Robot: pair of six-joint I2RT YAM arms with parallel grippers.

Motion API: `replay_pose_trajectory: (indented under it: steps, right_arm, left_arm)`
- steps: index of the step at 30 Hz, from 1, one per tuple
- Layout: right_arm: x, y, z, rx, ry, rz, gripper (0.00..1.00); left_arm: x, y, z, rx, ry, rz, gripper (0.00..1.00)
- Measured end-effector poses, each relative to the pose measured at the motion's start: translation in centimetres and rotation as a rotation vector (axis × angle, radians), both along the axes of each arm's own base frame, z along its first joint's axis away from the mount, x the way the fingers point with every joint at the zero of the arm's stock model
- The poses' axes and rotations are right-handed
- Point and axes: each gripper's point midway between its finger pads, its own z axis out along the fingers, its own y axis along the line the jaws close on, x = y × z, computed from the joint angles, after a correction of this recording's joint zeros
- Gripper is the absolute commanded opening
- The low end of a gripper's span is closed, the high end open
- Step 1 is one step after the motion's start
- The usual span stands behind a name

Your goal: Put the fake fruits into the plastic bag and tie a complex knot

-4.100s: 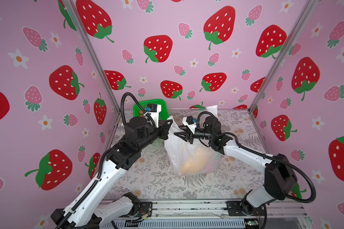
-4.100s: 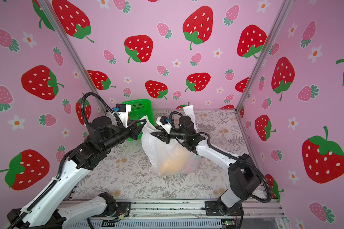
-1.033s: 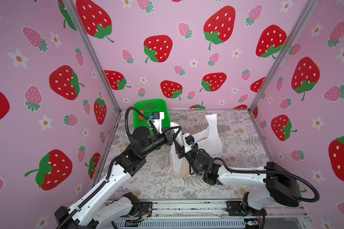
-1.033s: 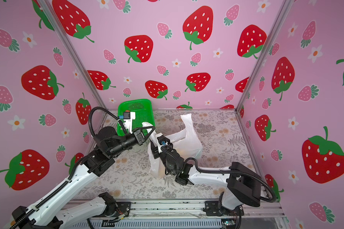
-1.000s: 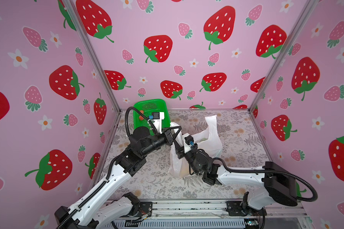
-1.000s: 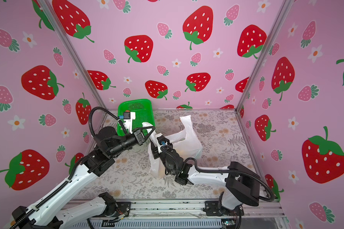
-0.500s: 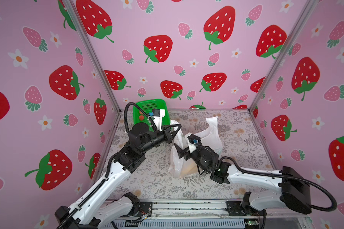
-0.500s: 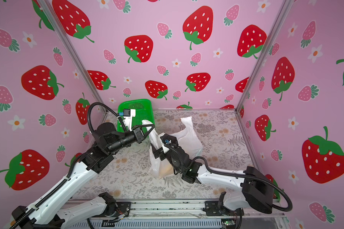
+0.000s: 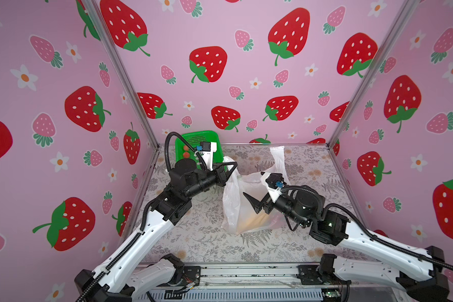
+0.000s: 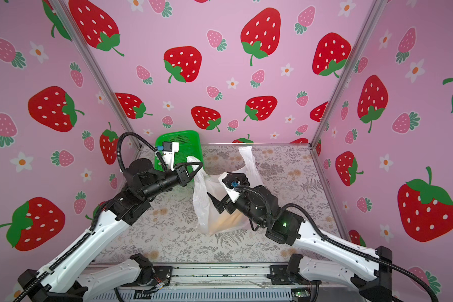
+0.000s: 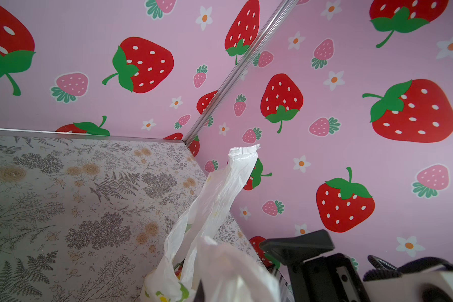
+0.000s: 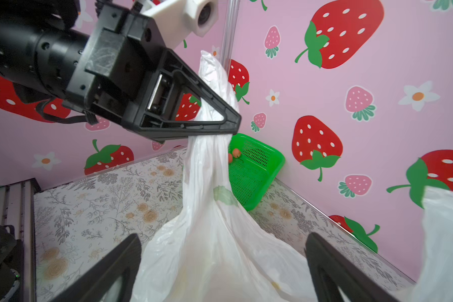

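Nearest the front edge of the table [image 9: 194, 243]: right gripper [image 9: 253, 204]. Stands with jaws spread full wide, clamps nothing, points at the near side of the plastic bag [image 9: 230, 209]. Cannot tell from either top view whether touching the film or just short of it. Looks, from its own wrist camera, onto the bag's body between its two fingers [image 12: 120, 258].

Mid-table: the bag itself. Sits slumped on the floral top, mouth unclosed. Shows yellow-orange fake fruits [image 9: 251, 222] low down through the film, with a red tint beside them. Cannot name each piece.

Just behind, toward the left edge: left gripper [image 9: 232, 167]. Pinched tight on one handle [image 12: 209, 162], drawn up taut from the bag, with the loose end poking out past the jaws.

Farther back, toward the right edge: second handle [image 9: 279, 159]. Stands up free, gripped by nothing, well apart from the held one.

Far left corner: green basket [image 9: 194, 132]. Holds two small orange round fruits [image 9: 185, 148], outside the bag.

Step, as judged: loading mostly done, opening of the tie. No knot yet, handles uncrossed. Worth flagging the two pieces in the basket, which may want fetching before closing.

Next move, as judged: calls for lifting the right gripper up and back to the free handle, closing on it low enough to leave slack, then crossing it over the held one. Calls also for a firm left hold, so as not to tip the bag. Expect thin film to slip or bunch.
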Motion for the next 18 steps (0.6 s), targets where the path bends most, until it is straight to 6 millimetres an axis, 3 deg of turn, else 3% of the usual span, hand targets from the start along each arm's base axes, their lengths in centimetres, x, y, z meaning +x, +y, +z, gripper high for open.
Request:
replay_pose_trajectory:
  steps: [4, 7, 9, 15, 18]
  right_arm:
    - [3.2, -5.9, 0.5, 0.031, -0.004, -0.171, 1.0]
    - [6.0, -9.6, -0.8, 0.034, 0.012, -0.292, 1.0]
    - [7.5, -10.6, -2.1, 0.031, 0.037, -0.326, 1.0]
    - [12.1, -10.3, -6.8, 0.014, 0.137, -0.295, 0.96]
    - [13.7, -9.4, -9.0, 0.013, 0.182, -0.244, 0.66]
  left_arm:
    - [0.0, 0.0, 0.0, 0.003, -0.003, -0.004, 0.0]
    - [0.0, 0.0, 0.0, 0.004, -0.005, -0.007, 0.0]
    - [0.0, 0.0, 0.0, 0.005, -0.005, -0.007, 0.0]
    - [0.0, -0.1, -0.1, 0.008, -0.002, -0.012, 0.0]
    - [0.0, -0.1, -0.1, 0.015, -0.001, -0.011, 0.0]
